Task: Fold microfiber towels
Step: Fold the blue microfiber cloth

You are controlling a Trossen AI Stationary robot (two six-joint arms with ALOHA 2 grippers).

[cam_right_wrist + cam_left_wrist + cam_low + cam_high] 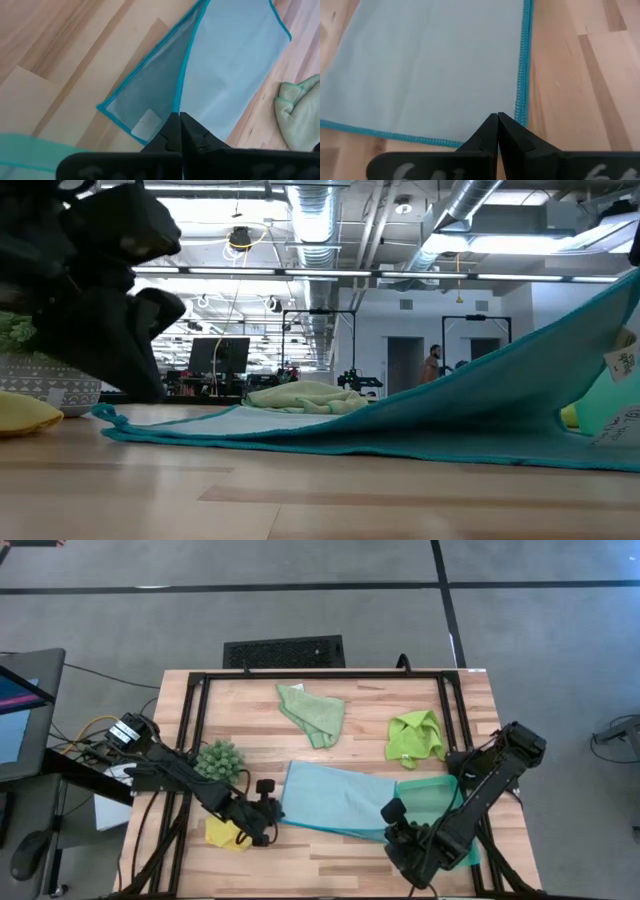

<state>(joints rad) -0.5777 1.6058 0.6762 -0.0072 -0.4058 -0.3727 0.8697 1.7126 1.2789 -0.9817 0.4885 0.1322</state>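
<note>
A: What carries everything?
B: A wooden table (330, 850). At its near edge the left gripper (268, 812) is shut, empty, just above a corner of the light blue towel (335, 800); the right gripper (400, 830) pinches its other end, lifted.
A: And the teal tray (425, 790)?
B: Contents hidden. The yellow towel (225, 833) lies near-left; sage towel (312, 712) and lime towel (415, 737) lie toward the far edge.

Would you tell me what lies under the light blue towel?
Bare wooden table shows around the light blue towel. Its right end overlaps a teal tray. Whatever else it covers is hidden.
</note>
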